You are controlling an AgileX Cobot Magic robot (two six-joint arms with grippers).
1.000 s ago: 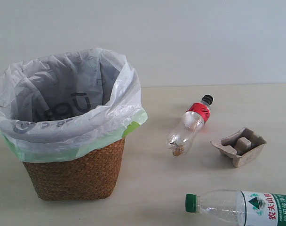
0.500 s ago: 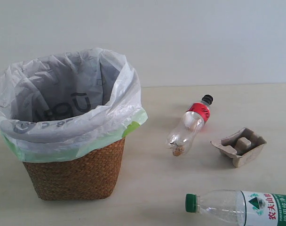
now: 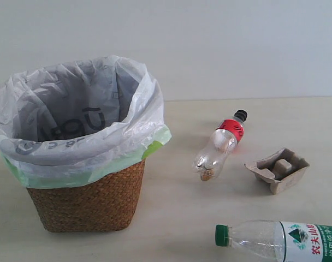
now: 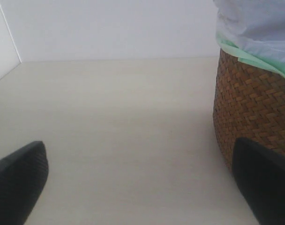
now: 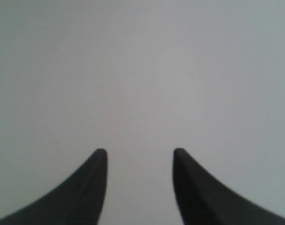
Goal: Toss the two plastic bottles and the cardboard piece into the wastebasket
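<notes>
Jaws: left gripper (image 4: 140, 149), right gripper (image 5: 140, 152) both spread, empty
Grasp: we should pinch the small bottle (image 3: 217, 148) across its waist

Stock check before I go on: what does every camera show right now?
wastebasket: 1, brown wicker, left on the table
bag liner: 1, translucent white, green edge, lining the wastebasket
small bottle: 1, clear, black cap, red label, lying right of the wastebasket
large bottle: 1, clear, green cap, lying front right, partly out of frame
cardboard piece: 1, grey-brown, right of the small bottle
table: 1, pale beige, under everything
left gripper: 1, black, open, beside the wastebasket
right gripper: 1, black, open, empty
</notes>
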